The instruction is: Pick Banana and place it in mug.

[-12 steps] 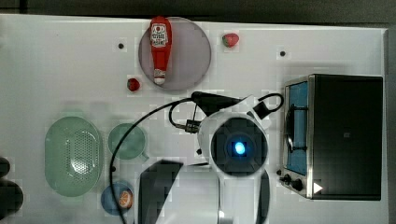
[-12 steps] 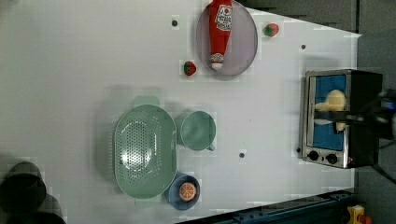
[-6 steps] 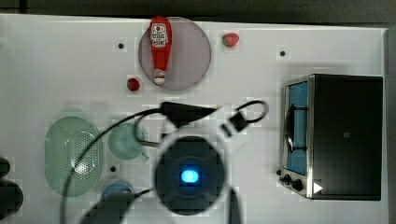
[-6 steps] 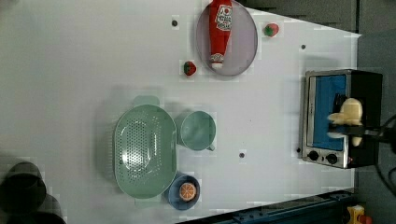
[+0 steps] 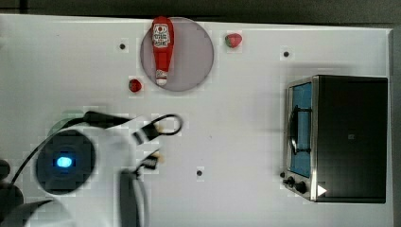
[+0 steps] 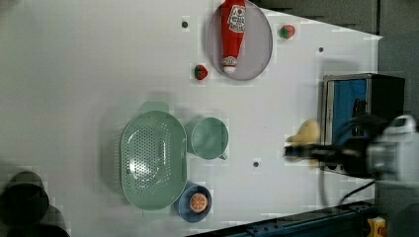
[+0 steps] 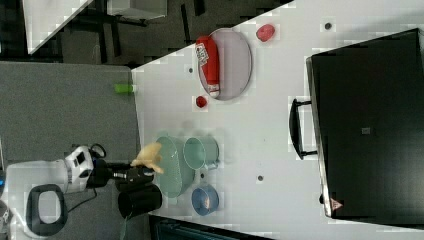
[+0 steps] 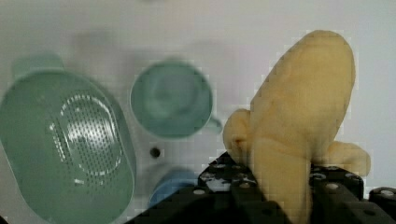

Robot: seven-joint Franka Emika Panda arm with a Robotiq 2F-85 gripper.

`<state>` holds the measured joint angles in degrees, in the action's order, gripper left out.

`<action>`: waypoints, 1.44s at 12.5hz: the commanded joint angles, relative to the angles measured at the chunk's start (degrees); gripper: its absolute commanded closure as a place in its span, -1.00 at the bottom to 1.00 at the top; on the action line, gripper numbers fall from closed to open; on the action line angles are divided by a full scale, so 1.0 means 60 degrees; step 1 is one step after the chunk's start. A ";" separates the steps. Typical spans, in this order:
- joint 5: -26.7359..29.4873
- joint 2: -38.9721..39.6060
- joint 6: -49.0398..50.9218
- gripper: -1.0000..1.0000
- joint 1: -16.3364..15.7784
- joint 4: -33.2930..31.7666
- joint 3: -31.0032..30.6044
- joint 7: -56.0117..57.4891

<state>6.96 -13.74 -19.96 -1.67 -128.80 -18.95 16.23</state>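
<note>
Banana [image 8: 301,121], a pale-yellow, cream-tinged soft piece, is clamped between the black fingers [image 8: 327,191] of the arm, which are closed on its lower part; the rounded upper end stands free above them. Gripper [image 6: 301,150] and load hang in the air, clear of the white table [image 6: 99,64]. In the left view the held piece [image 6: 306,133] sits well to the left view's right of the round pale teal-green mug [image 6: 208,138], with bare table between them.

The mug stands upright, mouth open and nothing visible inside, its small handle to one side. Touching or just beside it lies the large green perforated oval basket [image 6: 153,158], and near both is the small blue cup holding an orange thing [image 6: 196,201].

Judgement: the carry is in hand, the drop not yet made. To do it well, the arm should bring the piece squarely over the mug's mouth before lowering, since the basket and the blue cup are close enough to catch a stray release. The piece looks nearly as long as the mouth is wide, so it should go in end first, held low over the rim before the fingers part.
</note>
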 commanded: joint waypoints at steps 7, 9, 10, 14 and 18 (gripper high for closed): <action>-0.0230 0.3406 -0.3203 0.49 0.0232 0.0133 -0.1102 -0.3591; -0.0545 0.3945 -0.3765 0.49 0.0222 0.0106 -0.1137 -0.3694; -0.0713 0.4127 -0.3956 0.49 0.0220 0.0063 -0.1136 -0.3852; -0.0957 0.4269 -0.4383 -0.21 0.0099 -0.0307 -0.1159 -0.5142; -0.1068 0.4256 -0.4910 -1.00 0.0088 -0.0360 -0.1159 -0.5304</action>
<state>0.61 14.21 -48.01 0.25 -130.93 -26.03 -11.06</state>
